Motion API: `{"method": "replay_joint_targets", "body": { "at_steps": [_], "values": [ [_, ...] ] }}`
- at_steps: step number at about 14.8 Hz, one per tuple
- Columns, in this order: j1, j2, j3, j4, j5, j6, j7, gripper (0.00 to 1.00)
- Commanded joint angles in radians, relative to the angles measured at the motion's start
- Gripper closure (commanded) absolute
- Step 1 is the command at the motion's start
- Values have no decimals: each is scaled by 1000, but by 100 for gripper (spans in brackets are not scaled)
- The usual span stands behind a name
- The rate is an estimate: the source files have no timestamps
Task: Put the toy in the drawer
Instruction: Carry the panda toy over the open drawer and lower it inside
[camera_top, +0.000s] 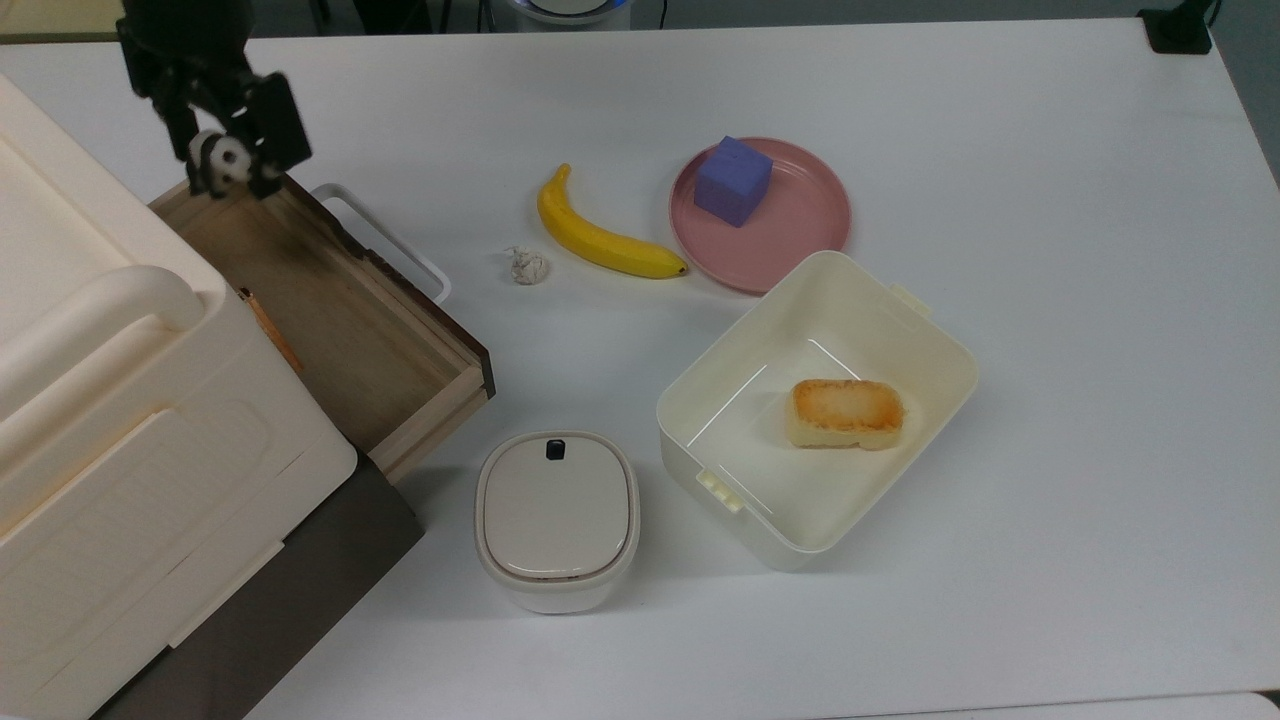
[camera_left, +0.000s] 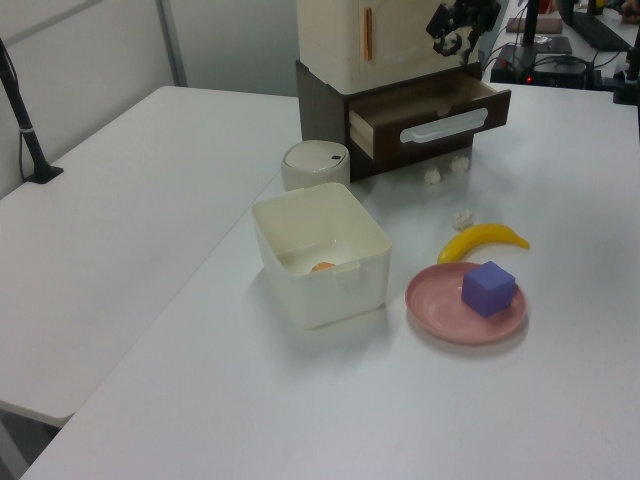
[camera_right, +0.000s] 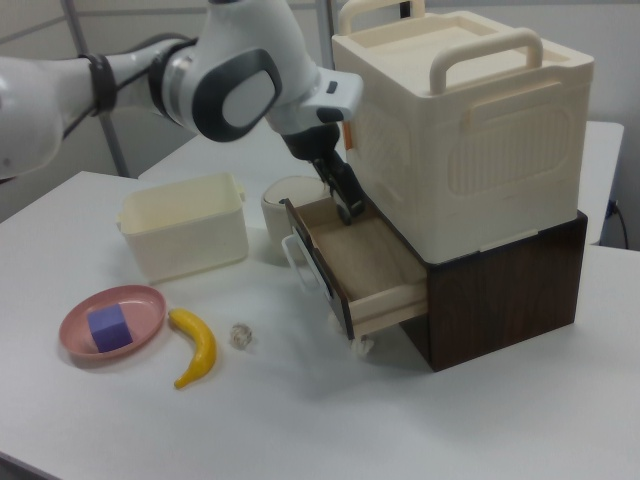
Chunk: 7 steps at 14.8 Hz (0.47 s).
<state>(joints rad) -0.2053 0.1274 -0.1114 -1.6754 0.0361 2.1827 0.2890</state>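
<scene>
Already the gripper has the toy clamped between its fingers at the upper left of the top view, above the open drawer's far end. Lowering and letting go are left.

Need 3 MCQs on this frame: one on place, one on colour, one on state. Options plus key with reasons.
1. Where is the tiny black-and-white panda toy?
A. held in the gripper over the shallow light-wood drawer's far corner
B. on the pink round plate
C. beside the yellow banana

2. What colour is the cube on the plate?
A. green
B. purple
C. red

3. What state is the drawer in?
A. shut
B. pulled open, with the toy lying inside
C. pulled open, nothing lying on its visible floor

Key:
1 A: the top view shows the toy clamped between the black fingers at the drawer's corner.
2 B: it reads purple in the top and left views.
3 C: the wooden floor is bare and the toy is not yet released.
</scene>
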Motion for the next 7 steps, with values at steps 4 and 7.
{"method": "replay_joint_targets", "body": {
  "at_steps": [4,7],
  "values": [
    [6,26,-4,20,-57,31,47,0],
    [7,26,-4,19,-58,31,48,0]
  ]
}}
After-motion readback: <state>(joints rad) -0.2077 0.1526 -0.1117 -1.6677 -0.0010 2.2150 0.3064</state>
